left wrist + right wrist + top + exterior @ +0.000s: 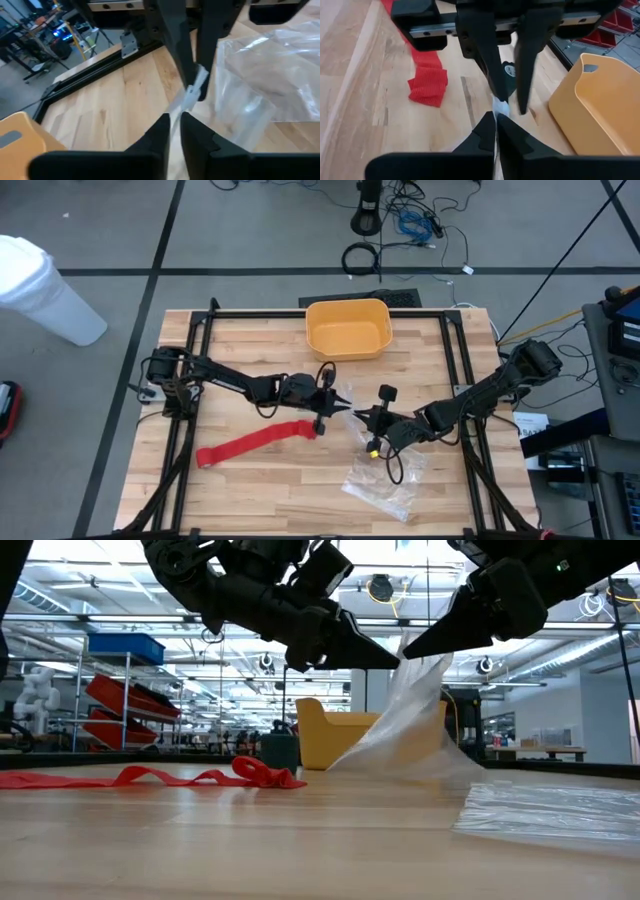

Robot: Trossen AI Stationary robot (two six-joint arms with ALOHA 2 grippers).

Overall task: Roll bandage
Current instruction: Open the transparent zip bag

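Bandage point(258, 442): flat red strip on the bench point(270, 490), left of centre, one end bunched beneath the left arm, untouched. Left end effector point(345, 408): mid-bench, raised, fingers nearly closed, parting at an edge of the clear plastic bag point(385, 480). Right end effector point(362, 415): tip to tip with the left, clenched on the same bag edge. Bag hangs from the right one, the rest spread on the bench to the right. Yellow bin point(347, 327) at the far edge.

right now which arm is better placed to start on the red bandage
Left. Its pincer sits beside the bandage's folded end; the right pincer is farther off. Only the right one pinches the plastic bag.
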